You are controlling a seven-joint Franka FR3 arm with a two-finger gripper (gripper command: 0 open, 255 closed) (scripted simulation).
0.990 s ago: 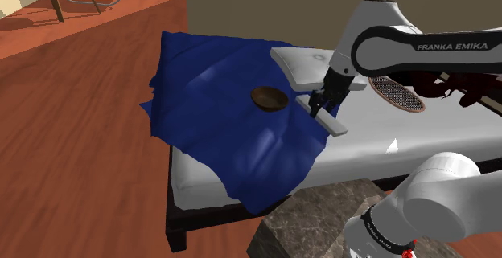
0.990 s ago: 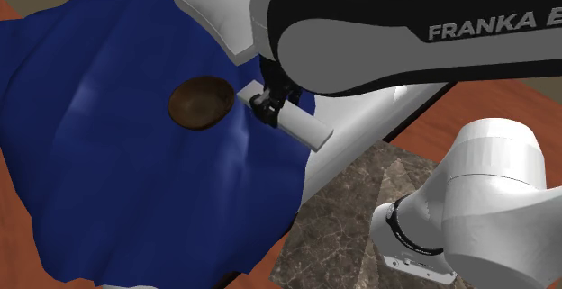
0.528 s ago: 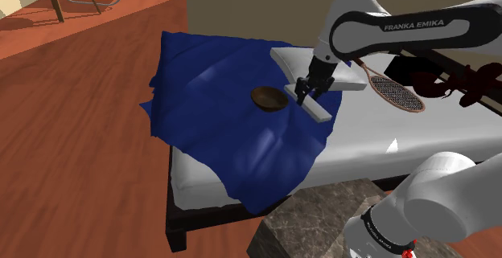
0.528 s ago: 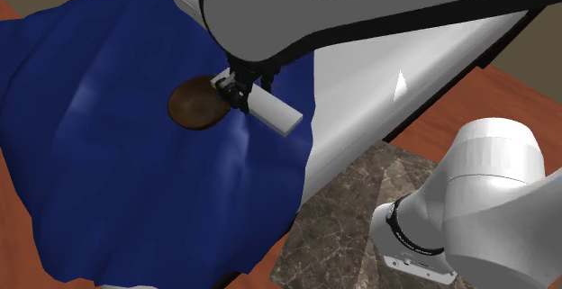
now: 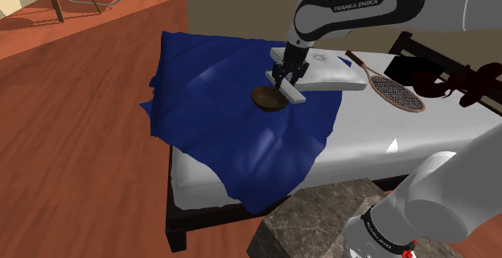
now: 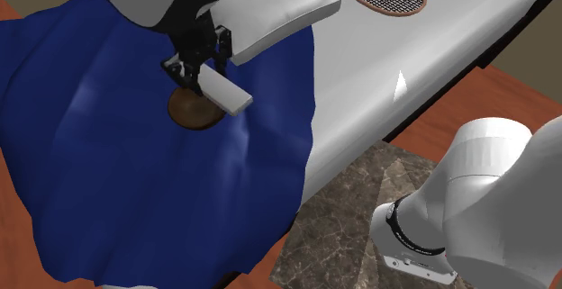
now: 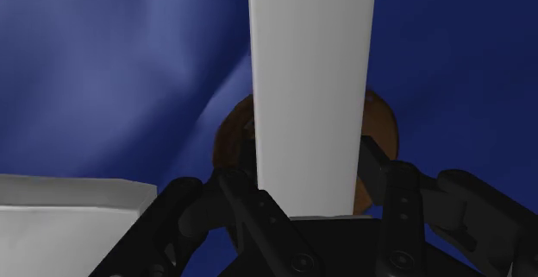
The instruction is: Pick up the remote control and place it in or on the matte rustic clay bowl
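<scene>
jaws clamped on the remote control (image 5: 290, 92), a plain pale grey slab, gripped near one end with a black finger (image 7: 380, 170) pressed to each long side. seen along the jaws, the slab runs straight out from between the fingers and covers the middle of the bowl (image 7: 228, 137), whose brown rim curves out on both sides of it. in the shoulder view the remote hangs close over that view's right rim of the bowl (image 5: 265, 99), under the downward-pointing hand of the white arm (image 5: 354, 9). in the second exterior view the gripped end lies over the bowl (image 6: 187, 112) and the free end reaches past its rim toward that view's right. whether the slab touches the bowl cannot be told.

the bowl is dark brown, shallow and round. it sits on a rumpled blue blanket (image 5: 233, 128) that covers one end of a bed (image 5: 386, 148) with a white mattress and hangs off its edge toward the wooden floor (image 5: 72, 136). a pale grey pillow (image 5: 326, 70) lies just behind the jaws, partly on the blanket. beside the pillow, on the bare mattress, lies a racket (image 5: 394, 94) with a brown frame and a netted head. the marbled stand (image 5: 318, 220) sits at the shoulder view's lower right, near the side of the bed.
</scene>
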